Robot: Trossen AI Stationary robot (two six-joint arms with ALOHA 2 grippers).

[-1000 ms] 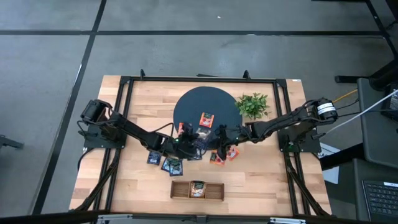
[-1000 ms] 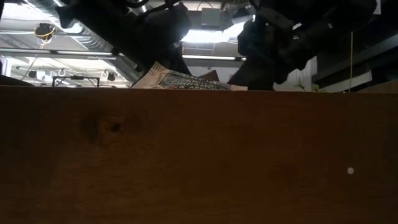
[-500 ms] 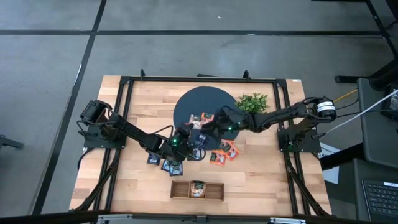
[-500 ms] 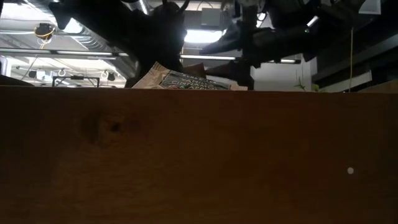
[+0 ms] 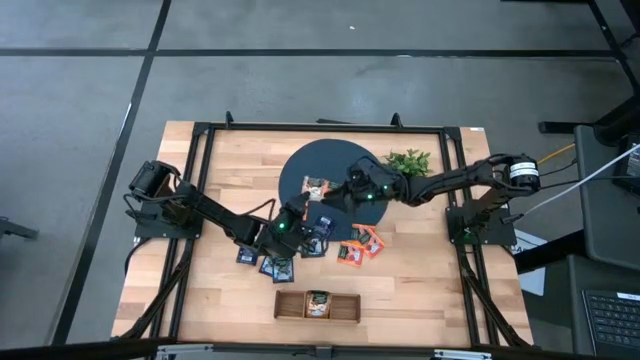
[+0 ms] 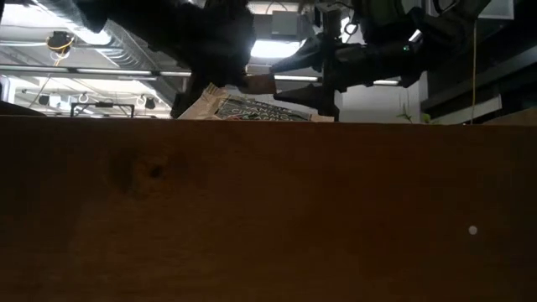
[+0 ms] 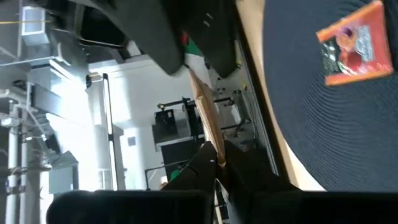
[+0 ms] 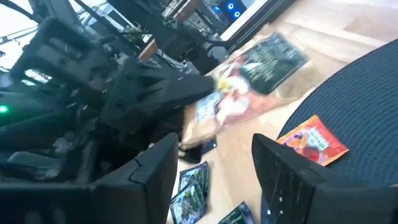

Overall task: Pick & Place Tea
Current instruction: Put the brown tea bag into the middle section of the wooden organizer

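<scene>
Right now the left gripper (image 5: 303, 203) holds a beige tea sachet (image 5: 316, 188) clamped above the dark round mat (image 5: 345, 160); the right gripper (image 5: 338, 192) hovers beside it, jaws apart.

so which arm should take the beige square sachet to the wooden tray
Left: the left hand grips the beige square sachet over the dark round mat; the right hand is open, holding nothing.

Even, soft light fills the high view, leaving only faint shadows on the table (image 5: 420, 290). In the low view, bright ceiling lights (image 6: 273, 49) backlight the arms into silhouettes above a dim wooden foreground. The right wrist view is motion-blurred, its beige sachet (image 8: 249, 81) smeared.
</scene>
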